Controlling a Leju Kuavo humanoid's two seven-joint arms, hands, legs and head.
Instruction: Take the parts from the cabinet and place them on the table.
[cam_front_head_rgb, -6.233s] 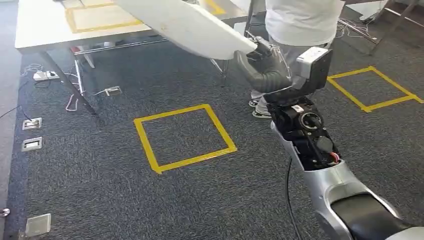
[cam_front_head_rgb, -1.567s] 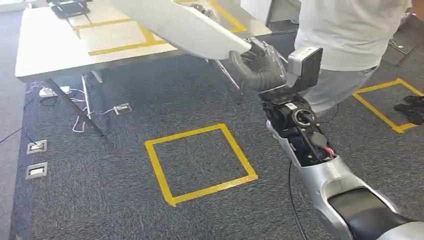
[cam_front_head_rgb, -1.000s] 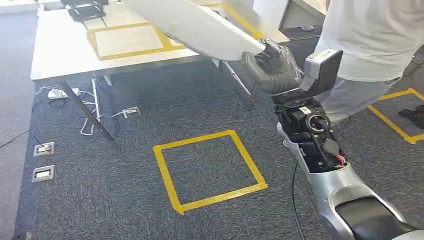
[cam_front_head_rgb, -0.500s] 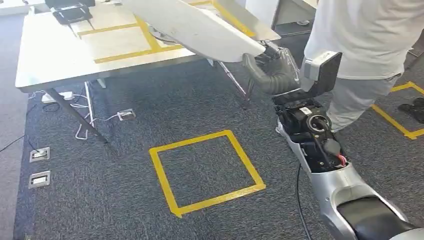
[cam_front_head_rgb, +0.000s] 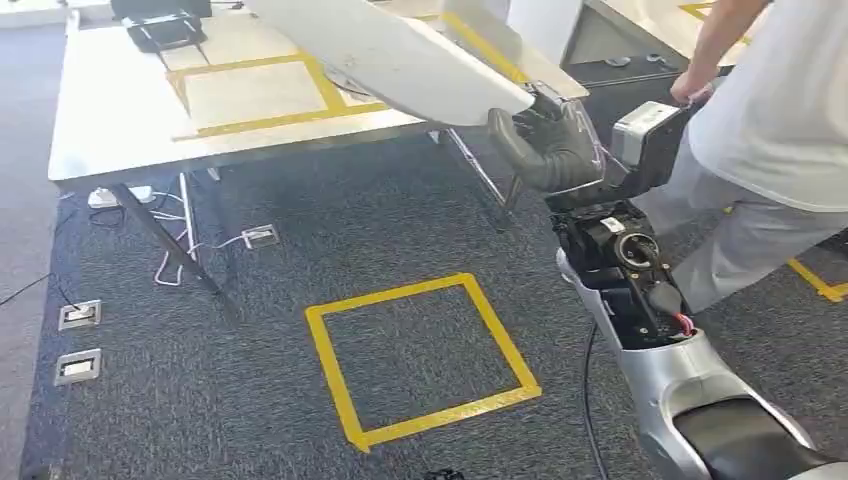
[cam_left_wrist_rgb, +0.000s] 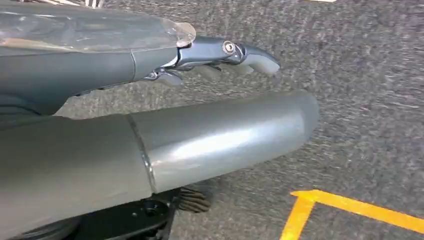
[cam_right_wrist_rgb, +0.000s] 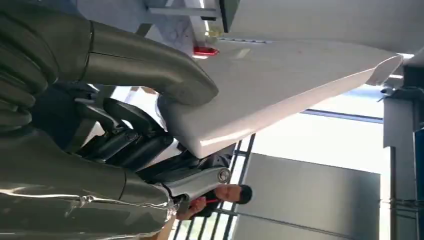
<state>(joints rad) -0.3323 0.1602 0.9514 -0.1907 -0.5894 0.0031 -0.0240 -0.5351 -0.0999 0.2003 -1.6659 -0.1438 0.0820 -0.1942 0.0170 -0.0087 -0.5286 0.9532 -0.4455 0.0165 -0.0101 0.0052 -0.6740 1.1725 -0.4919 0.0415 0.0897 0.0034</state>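
Head view, left to right: floor sockets (cam_front_head_rgb: 78, 340) set in dark carpet, a power strip with loose cables (cam_front_head_rgb: 120, 195) under a pale table (cam_front_head_rgb: 110, 120) marked with yellow tape; a black folded object (cam_front_head_rgb: 165, 28) sits at the table's far edge. A yellow taped square (cam_front_head_rgb: 425, 360) lies on the carpet in front of the robot. A long white panel (cam_front_head_rgb: 390, 55) slants over the table's near right corner, raised above the tabletop, its lower end reaching the right hand (cam_front_head_rgb: 550, 140). That hand grips the panel's end, thumb on one face, dark fingers curled under the other, as the right wrist view (cam_right_wrist_rgb: 150, 125) confirms. A person in a white shirt (cam_front_head_rgb: 770, 110) stands just right of the arm. Left wrist view: left hand (cam_left_wrist_rgb: 210, 60) hangs over carpet, fingers nearly straight, holding nothing.
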